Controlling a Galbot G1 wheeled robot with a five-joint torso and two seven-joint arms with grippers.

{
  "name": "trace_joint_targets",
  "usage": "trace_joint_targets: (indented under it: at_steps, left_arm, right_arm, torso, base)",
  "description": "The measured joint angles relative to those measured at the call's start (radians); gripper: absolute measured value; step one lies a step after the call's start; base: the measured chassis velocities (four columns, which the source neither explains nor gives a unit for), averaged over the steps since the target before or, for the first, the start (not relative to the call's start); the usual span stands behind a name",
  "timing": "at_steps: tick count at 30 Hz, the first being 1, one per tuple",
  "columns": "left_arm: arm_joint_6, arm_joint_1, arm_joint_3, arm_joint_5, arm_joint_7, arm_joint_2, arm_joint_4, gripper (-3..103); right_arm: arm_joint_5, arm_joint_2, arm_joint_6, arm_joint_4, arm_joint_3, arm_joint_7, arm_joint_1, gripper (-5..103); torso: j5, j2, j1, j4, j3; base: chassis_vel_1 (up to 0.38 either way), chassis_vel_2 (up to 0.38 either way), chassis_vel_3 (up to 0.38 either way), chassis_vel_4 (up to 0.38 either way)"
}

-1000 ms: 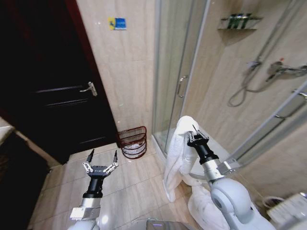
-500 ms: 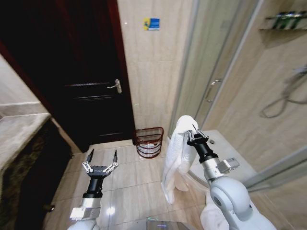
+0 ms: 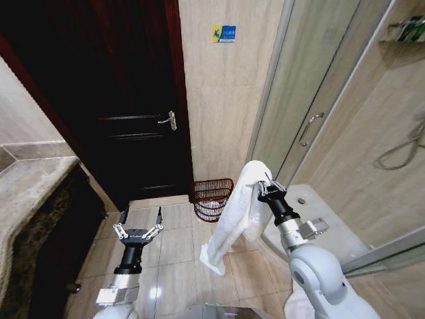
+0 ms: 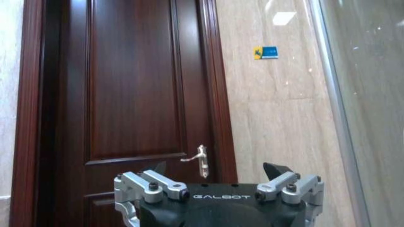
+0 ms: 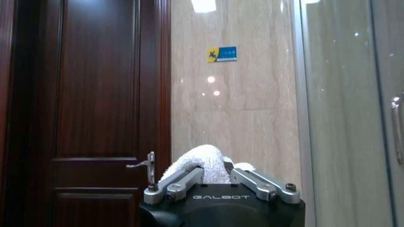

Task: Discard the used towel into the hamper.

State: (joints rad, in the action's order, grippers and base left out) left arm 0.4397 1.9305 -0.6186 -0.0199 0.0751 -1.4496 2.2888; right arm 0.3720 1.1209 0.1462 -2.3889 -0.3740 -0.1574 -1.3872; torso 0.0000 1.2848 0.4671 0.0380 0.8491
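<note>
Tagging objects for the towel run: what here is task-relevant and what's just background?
Task-relevant:
- white towel, hanging from the right gripper, fingers shut on it
- hamper, on the floor by the wall, ahead of the robot
- left gripper, open, idle

Background:
- dark door
- blue wall sign
- glass shower door

"galbot" on left gripper (image 4: 218, 171) body, same on right gripper (image 5: 221, 171) body.

The right gripper (image 5: 215, 174) clamped a white towel (image 5: 197, 161) — its folded top bulged between the fingers. Beyond stood a dark wooden door (image 5: 82, 109) with a lever handle (image 5: 144, 165), and a tiled wall (image 5: 233, 109) bearing a small blue-and-yellow sign (image 5: 222, 54).
</note>
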Motion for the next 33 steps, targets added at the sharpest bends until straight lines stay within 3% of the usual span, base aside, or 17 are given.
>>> trace_joint_targets:
  at_steps: [23,33]
  left_arm:
    - [-0.016,-0.007,-0.002,-0.007,0.002,0.008,0.002,100]
    - [-0.053,-0.032,0.022,0.001,0.008,0.001,0.004,100]
  right_arm:
    - [-0.035,0.029,-0.024,0.001,0.001,0.012,-0.026,5]
    - [-0.012,0.022,-0.035,-0.004,-0.013,-0.006,-0.016,5]
  torso:
    - [0.0001,0.001,0.001,0.0001,0.001]
    - [0.0,0.057,0.026,-0.0002,0.031]
  base:
    - [-0.052,0.117,0.05,-0.123]
    - [0.0,0.0,0.0,0.0]
